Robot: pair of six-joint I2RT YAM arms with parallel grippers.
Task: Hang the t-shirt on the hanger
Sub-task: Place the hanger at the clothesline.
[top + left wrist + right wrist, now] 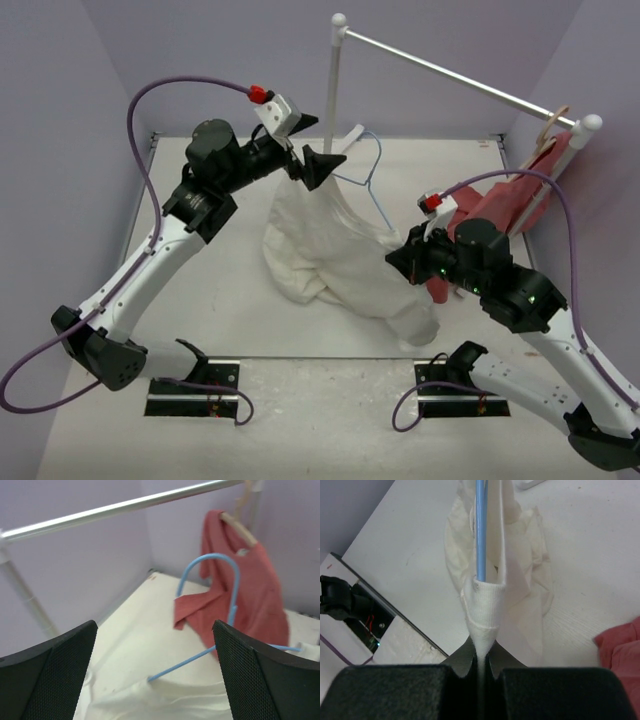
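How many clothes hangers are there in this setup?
2. A thin light-blue wire hanger pokes out of the white t-shirt mid-table. A tan wooden hanger hangs on the metal rail at far right, carrying the red garment. No others show.

White t-shirt (320, 255): held up over mid-bench (200, 300) by the right gripper, top edge raised toward 12 o'clock. Light-blue wire hanger (480, 530): tilted, hook up at shirt's 1 o'clock, frame partly inside fabric.
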